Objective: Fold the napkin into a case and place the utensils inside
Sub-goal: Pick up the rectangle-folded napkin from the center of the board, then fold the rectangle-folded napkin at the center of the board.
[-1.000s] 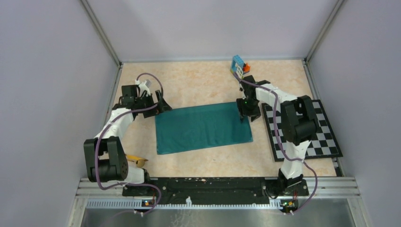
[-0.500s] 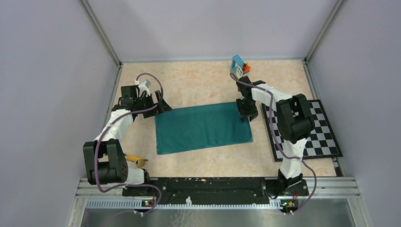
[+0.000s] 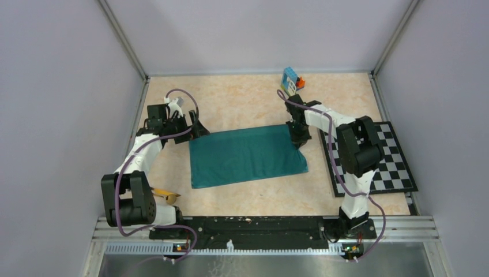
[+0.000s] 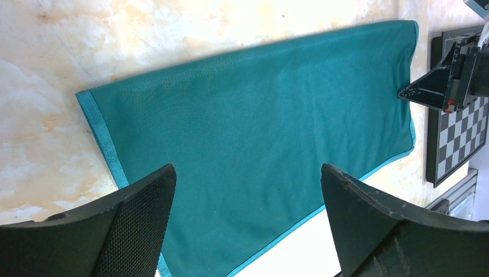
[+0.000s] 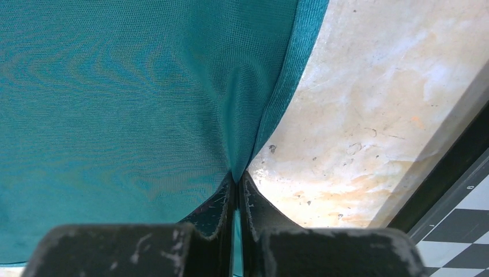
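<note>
The napkin (image 3: 248, 156): edge pinched in closed right gripper (image 5: 237, 176); left gripper (image 4: 247, 173) wide open, empty; utensils (image 3: 166, 194) partly hidden.

Noted: left arm (image 3: 141, 151) and right arm (image 3: 330, 117) have white link shells, bulky black joint housings. A purple cable (image 3: 117, 190) loops along each. On left gripper (image 4: 248, 179), fingers (image 4: 386, 222) black, one inner pad (image 4: 138, 222) mesh-textured; right gripper (image 5: 237, 176) fingers (image 5: 262, 216) black, scuffed with pale scratches

Looking down on a beige marbled tabletop (image 3: 242, 98), glowing under soft, even light. Being boxed in on three sides by plain lavender-grey walls (image 3: 254, 34), joining at slanted aluminium posts (image 3: 123, 40). Ending at the near edge in a slotted metal rail (image 3: 409, 228) and a grey metal sheet (image 3: 265, 262).
</note>
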